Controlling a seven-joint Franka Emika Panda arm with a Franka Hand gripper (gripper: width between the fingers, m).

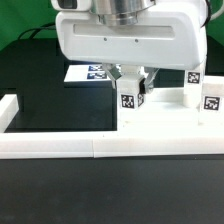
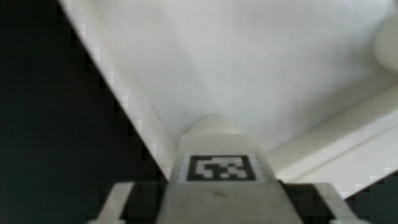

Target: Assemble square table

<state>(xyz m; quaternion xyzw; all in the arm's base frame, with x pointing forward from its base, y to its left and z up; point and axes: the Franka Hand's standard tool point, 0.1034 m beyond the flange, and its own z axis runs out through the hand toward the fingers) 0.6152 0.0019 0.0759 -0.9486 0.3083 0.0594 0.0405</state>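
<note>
Three tagged leg blocks show up in the exterior view, all standing upright along the far side of the white tabletop (image 1: 170,122). One of them sits right under the arm, directly below the gripper (image 1: 135,82). The other two legs are well off to the exterior view's right, one (image 1: 192,85) a bit further back and one (image 1: 212,100) near the frame edge.

The wrist view is the useful one here. The first leg block (image 2: 222,160) sits square between the two fingers (image 2: 139,205), tag facing the camera. The fingers hug it on both sides, really close, and the pads are actually pressing on it. So it's gripped. Behind the block, the tabletop (image 2: 231,60) fills most of that picture as a big pale slab.

The tabletop itself lies flat on the black table (image 1: 60,110), up against the long white border rail (image 1: 50,148) that runs along the near side. The marker board (image 1: 85,72) lies flat behind, to the exterior view's left of the gripper.
</note>
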